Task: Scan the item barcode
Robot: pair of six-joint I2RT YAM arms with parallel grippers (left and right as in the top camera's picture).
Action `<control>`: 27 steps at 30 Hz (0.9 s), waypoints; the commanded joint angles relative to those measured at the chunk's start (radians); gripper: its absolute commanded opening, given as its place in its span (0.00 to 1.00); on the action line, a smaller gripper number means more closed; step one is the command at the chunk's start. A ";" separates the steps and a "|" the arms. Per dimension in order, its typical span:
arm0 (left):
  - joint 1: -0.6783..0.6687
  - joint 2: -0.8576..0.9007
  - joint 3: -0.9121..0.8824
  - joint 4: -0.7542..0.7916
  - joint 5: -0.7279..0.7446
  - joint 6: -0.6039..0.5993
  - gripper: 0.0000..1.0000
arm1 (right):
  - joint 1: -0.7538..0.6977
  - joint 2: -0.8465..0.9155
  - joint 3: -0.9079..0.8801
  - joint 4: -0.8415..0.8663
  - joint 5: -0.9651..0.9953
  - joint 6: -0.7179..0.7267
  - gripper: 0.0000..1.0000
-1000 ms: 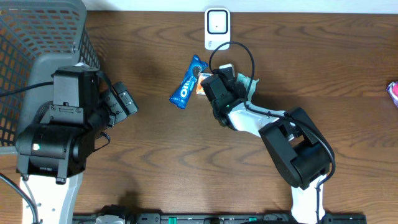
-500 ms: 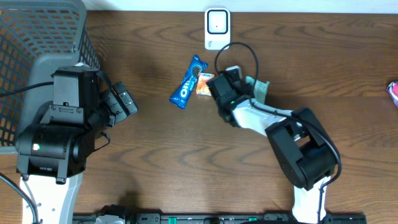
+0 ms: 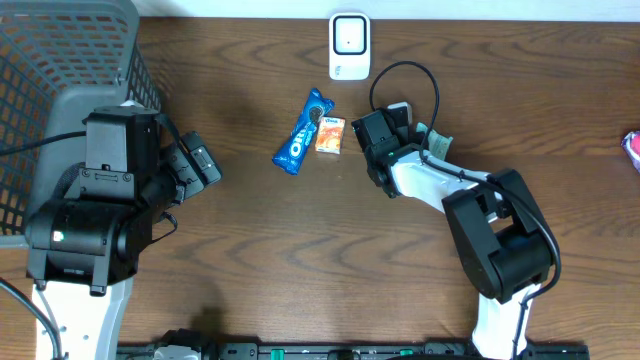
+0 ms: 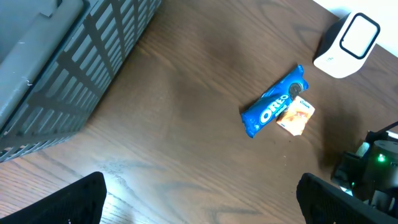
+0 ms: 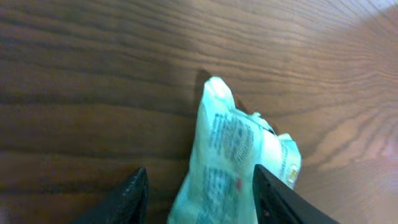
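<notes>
A pale green printed packet (image 5: pixel 233 143) lies on the wood table between the fingers of my right gripper (image 5: pixel 199 171). The jaws stand open around it, with a gap showing on the left side. From overhead the packet (image 3: pixel 436 140) peeks out from under the right wrist, below and right of the white scanner (image 3: pixel 349 45). A blue Oreo pack (image 3: pixel 303 132) and a small orange packet (image 3: pixel 330 135) lie side by side left of the right arm. My left gripper (image 4: pixel 202 202) hangs wide open over bare wood, far to the left of these items.
A grey mesh basket (image 3: pixel 60 50) fills the far left corner. A pink item (image 3: pixel 632 148) shows at the right edge. A black cable loops above the right wrist, near the scanner.
The right arm has slid to the right, away from the Oreo pack and orange packet, and its jaws have widened around the green packet. The left arm has stayed still.
</notes>
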 commanded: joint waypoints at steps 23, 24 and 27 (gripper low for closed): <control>0.005 0.003 0.007 -0.003 -0.012 0.002 0.98 | -0.072 -0.001 0.039 -0.126 -0.178 0.219 0.44; 0.005 0.003 0.007 -0.003 -0.012 0.002 0.98 | -0.072 0.010 0.038 -0.126 -0.182 0.219 0.45; 0.005 0.003 0.007 -0.003 -0.012 0.002 0.98 | -0.076 0.033 0.038 -0.138 -0.183 0.237 0.47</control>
